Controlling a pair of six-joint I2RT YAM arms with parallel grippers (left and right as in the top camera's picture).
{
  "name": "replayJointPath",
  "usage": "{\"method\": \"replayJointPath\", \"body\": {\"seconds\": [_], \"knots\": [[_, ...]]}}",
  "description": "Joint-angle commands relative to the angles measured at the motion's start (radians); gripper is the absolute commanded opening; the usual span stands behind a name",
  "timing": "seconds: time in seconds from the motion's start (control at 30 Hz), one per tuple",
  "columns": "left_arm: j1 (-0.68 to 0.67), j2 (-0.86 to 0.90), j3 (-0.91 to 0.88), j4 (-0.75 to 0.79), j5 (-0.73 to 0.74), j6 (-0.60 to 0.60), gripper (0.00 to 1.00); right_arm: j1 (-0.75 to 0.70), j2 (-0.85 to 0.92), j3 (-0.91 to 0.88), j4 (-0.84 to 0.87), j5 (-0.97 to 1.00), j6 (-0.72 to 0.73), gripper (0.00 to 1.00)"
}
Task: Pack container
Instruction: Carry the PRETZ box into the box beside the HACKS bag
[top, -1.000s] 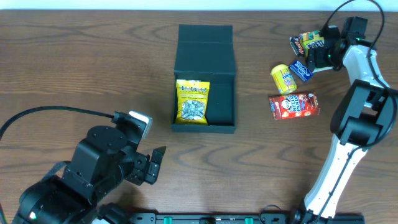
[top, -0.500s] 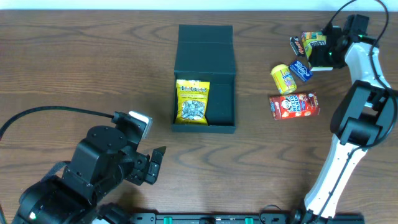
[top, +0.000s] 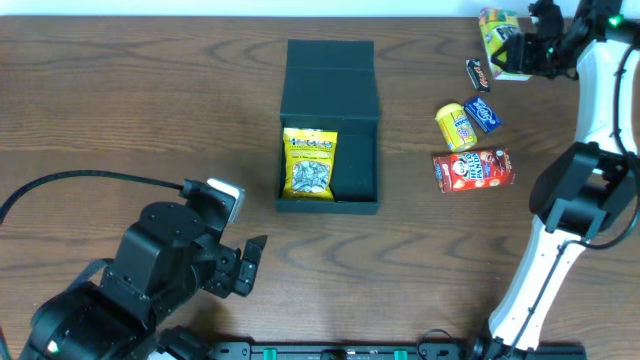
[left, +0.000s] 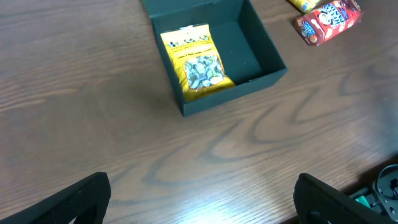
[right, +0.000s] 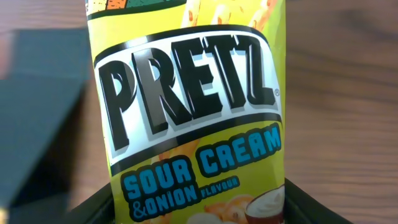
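Observation:
The container (top: 330, 95), a dark teal-black box, lies open mid-table with its lid flap folded back. It also shows in the left wrist view (left: 264, 59) and as a dark blur in the right wrist view (right: 34, 112). A yellow seed packet (top: 309, 163) lies inside it at the left (left: 196, 62). My right gripper (top: 522, 50) is at the far right, shut on a yellow Pretz sour cream and onion packet (top: 497, 28), which fills the right wrist view (right: 193, 106) between the fingers (right: 196, 214). My left gripper (top: 250, 262) is open and empty over bare table near the front (left: 202, 205).
To the right of the container lie a small dark bar (top: 478, 72), a blue packet (top: 484, 112), a yellow snack can (top: 455, 127) and a red snack carton (top: 473, 169). The red carton also shows in the left wrist view (left: 328, 18). A black cable (top: 90, 180) arcs at the left.
My right gripper has risen and moved toward the table's far edge with the Pretz packet in it, off the snack pile. The dark bar stays on the table. The left arm has not moved.

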Motion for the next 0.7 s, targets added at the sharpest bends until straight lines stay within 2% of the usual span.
{"method": "replayJointPath", "body": {"seconds": [0.0, 0.37, 0.5, 0.67], "knots": [[-0.002, -0.003, 0.012, -0.002, -0.006, -0.007, 0.95, 0.067, -0.02, 0.05, -0.043, -0.119, 0.01, 0.59], [-0.002, -0.003, 0.012, -0.001, -0.006, -0.007, 0.95, 0.318, -0.029, 0.089, -0.193, -0.154, 0.021, 0.58], [-0.002, -0.003, 0.012, -0.002, -0.006, -0.007, 0.95, 0.409, -0.035, 0.089, -0.232, -0.131, 0.089, 0.57], [-0.002, -0.003, 0.012, -0.002, -0.006, -0.007, 0.95, 0.506, -0.035, 0.089, -0.32, -0.002, 0.18, 0.54]]}}
